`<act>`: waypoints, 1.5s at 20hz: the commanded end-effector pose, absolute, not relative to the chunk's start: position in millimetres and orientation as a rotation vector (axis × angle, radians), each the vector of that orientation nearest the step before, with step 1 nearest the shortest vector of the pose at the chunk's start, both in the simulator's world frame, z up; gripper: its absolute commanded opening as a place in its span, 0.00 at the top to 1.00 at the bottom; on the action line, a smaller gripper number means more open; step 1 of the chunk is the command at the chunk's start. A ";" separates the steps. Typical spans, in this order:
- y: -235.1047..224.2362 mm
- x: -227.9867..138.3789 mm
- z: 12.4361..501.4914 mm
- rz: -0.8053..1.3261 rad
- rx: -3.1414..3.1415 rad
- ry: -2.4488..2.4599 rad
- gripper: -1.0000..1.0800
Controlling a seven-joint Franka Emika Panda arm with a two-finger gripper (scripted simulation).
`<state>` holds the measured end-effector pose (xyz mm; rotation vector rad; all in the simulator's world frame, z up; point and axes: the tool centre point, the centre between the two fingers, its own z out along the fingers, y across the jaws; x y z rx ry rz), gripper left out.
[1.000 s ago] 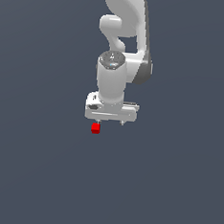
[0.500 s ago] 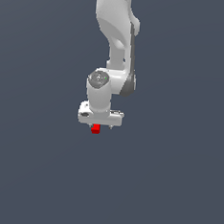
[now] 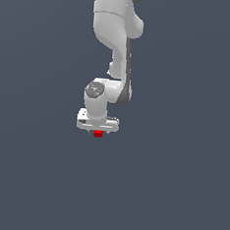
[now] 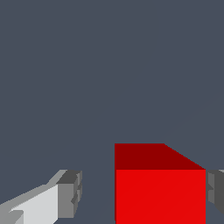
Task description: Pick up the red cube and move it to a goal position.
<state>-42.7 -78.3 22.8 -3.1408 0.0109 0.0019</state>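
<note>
In the exterior view the white Panda arm (image 3: 113,43) comes down from the top of the frame, bends at the wrist, and carries its gripper (image 3: 98,131) low over the plain dark grey surface (image 3: 180,182). The red cube (image 3: 98,134) shows as a small red patch directly beneath the broad white gripper body, roughly at its middle, and only its lower part is visible there.

The wrist view shows the cube (image 4: 159,188) large and close, lying between the two grey finger pads. One pad (image 4: 70,192) stands clearly apart from the cube, with a strip of grey surface (image 4: 109,65) visible between them. The other pad (image 4: 215,190) sits right at the cube's opposite side, with at most a sliver of gap; whether it touches cannot be told. The gripper is thus spread wider than the cube and has no hold on it. The cube sits off-centre in the opening, nearer the second pad. Its top face is bright red and its facing side is a darker red.
</note>
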 end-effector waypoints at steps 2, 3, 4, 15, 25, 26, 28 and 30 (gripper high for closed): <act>-79.8 -42.9 20.1 0.000 -3.142 0.009 1.00; -79.8 -42.9 20.1 0.000 -3.142 0.009 1.00; -79.8 -42.9 20.1 0.000 -3.142 0.009 1.00; -79.9 -43.4 22.6 0.001 -3.142 0.010 1.00; -77.4 -48.7 61.9 0.001 -3.142 0.010 1.00; -77.0 -49.6 68.6 0.001 -3.142 0.010 1.00; -76.0 -51.5 83.9 0.001 -3.142 0.010 1.00; -74.9 -53.8 101.2 0.001 -3.142 0.010 1.00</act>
